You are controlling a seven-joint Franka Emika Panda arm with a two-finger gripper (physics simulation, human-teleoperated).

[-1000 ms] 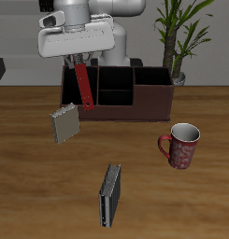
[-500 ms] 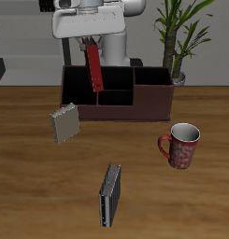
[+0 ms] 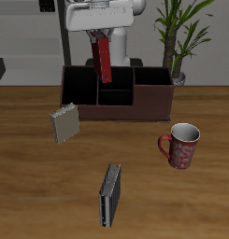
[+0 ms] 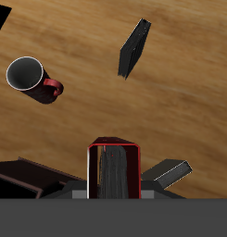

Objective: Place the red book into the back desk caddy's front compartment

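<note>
We see the end effector (image 3: 101, 37) raised above the back desk caddy (image 3: 116, 94), its fingers clamped on the upper end of the red book (image 3: 104, 60). The book hangs nearly upright below the end effector, slightly tilted, clear of the bench (image 3: 32, 177). Its lower end shows over the caddy's middle cells; we cannot tell whether it stands above the front compartment (image 3: 113, 96) or the cell behind it.

In the wrist view, the red book (image 4: 114, 170) fills the space between the fingers, seen end-on, its red cover framing the darker page block.

Below the end effector and toward the bench's front edge, the grey-beige book (image 3: 64, 122) lies just in front of the caddy's end. The black book (image 3: 109, 194) lies farther forward, well apart from the caddy. The red mug (image 3: 180, 145) stands upright, offset to the side and forward of the end effector.
</note>
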